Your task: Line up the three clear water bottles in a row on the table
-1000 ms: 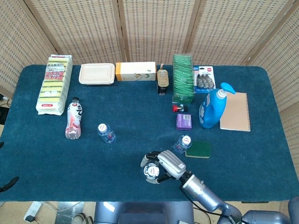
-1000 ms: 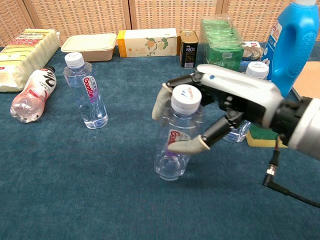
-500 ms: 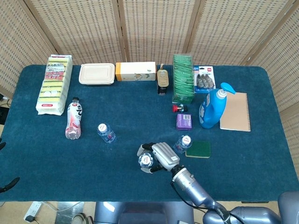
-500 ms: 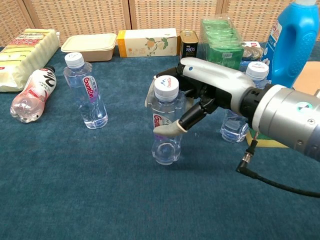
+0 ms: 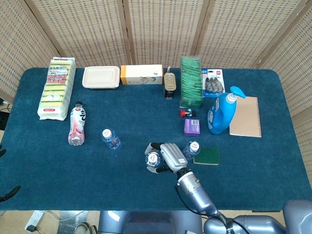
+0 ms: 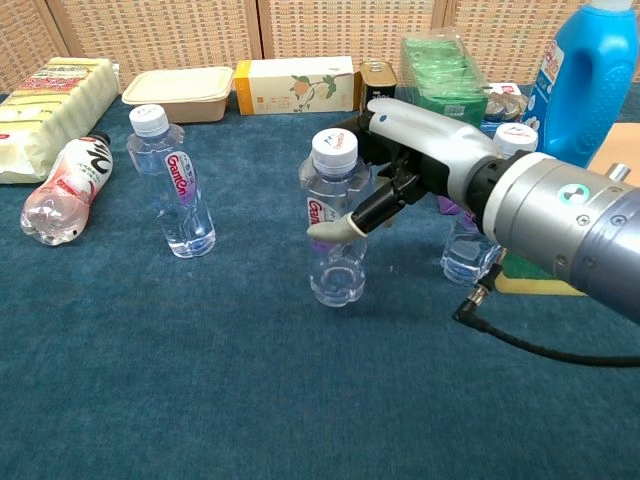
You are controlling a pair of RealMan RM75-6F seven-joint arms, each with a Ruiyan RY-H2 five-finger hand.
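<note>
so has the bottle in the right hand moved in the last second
Yes. The held bottle has travelled away from the table's near edge, slightly to the left, now roughly level with the other upright bottles.

three clear water bottles (image 6: pixel 172 195) (image 6: pixel 335 225) (image 6: pixel 478 235), one pink bottle (image 6: pixel 65 190), one detergent bottle (image 6: pixel 590 85)

The left water bottle (image 6: pixel 177 190) reads "Ganten", as far as the label shows; the olive tin (image 6: pixel 378 97) carries "80", perhaps "80%".
</note>
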